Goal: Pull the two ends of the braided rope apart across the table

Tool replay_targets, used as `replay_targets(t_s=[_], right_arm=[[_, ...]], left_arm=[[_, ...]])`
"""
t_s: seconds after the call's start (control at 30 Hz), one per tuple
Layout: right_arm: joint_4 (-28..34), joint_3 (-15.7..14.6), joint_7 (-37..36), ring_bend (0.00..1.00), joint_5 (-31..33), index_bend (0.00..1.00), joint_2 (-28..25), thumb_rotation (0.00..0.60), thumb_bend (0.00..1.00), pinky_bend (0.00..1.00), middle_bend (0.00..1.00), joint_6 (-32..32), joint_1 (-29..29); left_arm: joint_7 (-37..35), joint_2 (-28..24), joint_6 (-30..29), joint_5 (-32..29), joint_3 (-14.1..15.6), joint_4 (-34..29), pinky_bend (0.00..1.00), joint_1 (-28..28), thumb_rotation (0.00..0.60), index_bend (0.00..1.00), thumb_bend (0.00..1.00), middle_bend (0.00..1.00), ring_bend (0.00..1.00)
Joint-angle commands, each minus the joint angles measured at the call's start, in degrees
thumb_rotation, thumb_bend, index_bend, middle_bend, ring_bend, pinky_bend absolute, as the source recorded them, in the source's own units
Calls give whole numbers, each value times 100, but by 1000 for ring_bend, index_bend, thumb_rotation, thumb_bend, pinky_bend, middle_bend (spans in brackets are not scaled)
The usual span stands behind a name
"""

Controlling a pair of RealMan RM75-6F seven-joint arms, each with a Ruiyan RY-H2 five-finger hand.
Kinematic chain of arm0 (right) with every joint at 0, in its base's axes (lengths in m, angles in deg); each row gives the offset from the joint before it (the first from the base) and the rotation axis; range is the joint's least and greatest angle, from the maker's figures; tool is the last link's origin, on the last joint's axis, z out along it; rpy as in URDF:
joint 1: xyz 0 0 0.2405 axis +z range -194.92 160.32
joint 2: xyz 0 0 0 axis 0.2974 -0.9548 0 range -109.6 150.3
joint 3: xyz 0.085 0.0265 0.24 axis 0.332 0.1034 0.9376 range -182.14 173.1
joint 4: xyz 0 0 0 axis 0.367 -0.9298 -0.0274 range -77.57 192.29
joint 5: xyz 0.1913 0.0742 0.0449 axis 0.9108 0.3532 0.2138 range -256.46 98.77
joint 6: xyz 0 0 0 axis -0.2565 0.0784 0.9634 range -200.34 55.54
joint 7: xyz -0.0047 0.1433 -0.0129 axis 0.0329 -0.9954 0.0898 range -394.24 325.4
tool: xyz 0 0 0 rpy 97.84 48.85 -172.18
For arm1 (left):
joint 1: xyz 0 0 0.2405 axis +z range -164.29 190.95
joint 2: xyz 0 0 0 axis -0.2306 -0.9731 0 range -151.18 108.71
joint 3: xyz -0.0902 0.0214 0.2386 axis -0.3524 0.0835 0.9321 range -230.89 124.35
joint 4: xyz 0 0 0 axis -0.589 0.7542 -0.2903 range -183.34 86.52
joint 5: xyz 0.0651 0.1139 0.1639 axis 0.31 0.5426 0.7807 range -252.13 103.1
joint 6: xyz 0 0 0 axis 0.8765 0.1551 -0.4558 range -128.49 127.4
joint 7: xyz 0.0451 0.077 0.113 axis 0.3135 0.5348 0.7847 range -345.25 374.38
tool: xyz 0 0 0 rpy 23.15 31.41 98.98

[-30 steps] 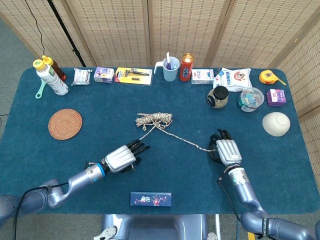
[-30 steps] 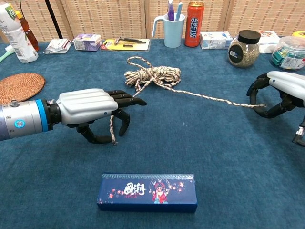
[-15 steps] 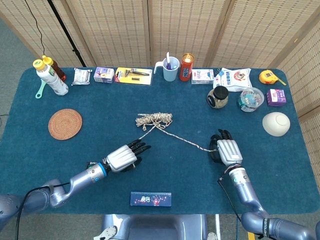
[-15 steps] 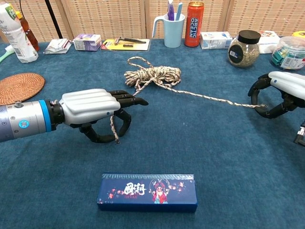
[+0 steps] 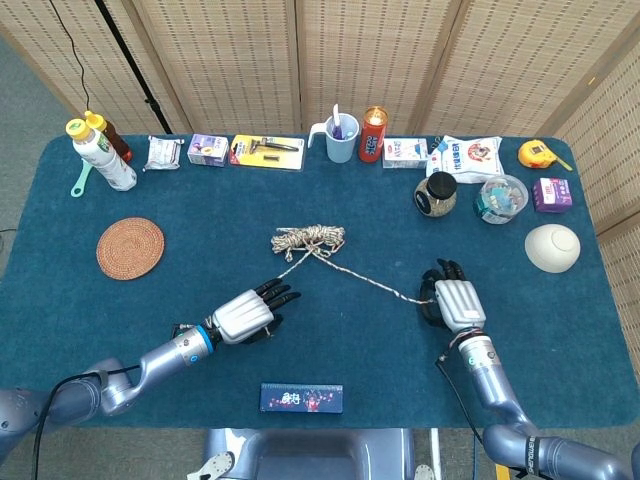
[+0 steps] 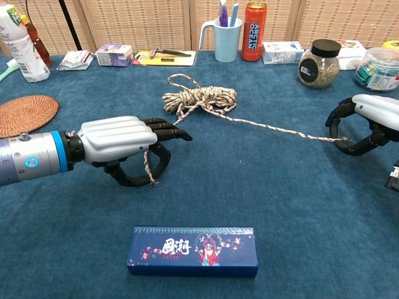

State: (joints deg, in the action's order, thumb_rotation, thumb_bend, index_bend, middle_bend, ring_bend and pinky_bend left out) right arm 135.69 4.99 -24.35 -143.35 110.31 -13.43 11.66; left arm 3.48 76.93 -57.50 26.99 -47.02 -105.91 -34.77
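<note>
The braided rope's tangled bundle [image 5: 309, 239] [image 6: 201, 98] lies at mid-table. One strand runs down-left to my left hand [image 5: 243, 317] [image 6: 118, 148], which pinches it between thumb and fingers. The short frayed tail [image 6: 150, 177] hangs below that hand. A second strand [image 6: 280, 130] stretches right, nearly straight, to my right hand [image 5: 456, 301] [image 6: 368, 121]. That hand pinches the rope's tip between thumb and fingertips, just above the blue cloth. Both hands sit nearer the front edge than the bundle.
A dark blue printed box [image 6: 193, 250] lies near the front edge between the hands. A woven coaster [image 5: 130, 248] sits at the left and a white bowl [image 5: 552, 247] at the right. Along the back stand a bottle [image 5: 100, 157], mug [image 5: 340, 139], can [image 5: 373, 134] and jar [image 5: 435, 193].
My right hand has drawn slightly further right with the rope tip. The left hand has tightened a little on its strand. The bundle has not visibly moved.
</note>
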Motion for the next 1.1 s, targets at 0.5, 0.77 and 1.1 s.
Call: replay_targets(t_s=[0.5,0.77,1.1], right_arm=[[21,1,-12,47,6,623,-11,600,518,0,276,-1,-20],[26,5,-18,52,10,626,-15,600,519,0,279,-3,-27],[25,13,-28,54,-3,636,-9,600,519,0,287,10,-31]], left_arm=[[64,13,-20,-53,41,21,0,-21,600,571,459,77,0],[81,20,-34,-70,53,23,0,-30,600,579,503,77,0],[97,-3,-68,-110,54,22,0,-23,600,589,509,77,0]])
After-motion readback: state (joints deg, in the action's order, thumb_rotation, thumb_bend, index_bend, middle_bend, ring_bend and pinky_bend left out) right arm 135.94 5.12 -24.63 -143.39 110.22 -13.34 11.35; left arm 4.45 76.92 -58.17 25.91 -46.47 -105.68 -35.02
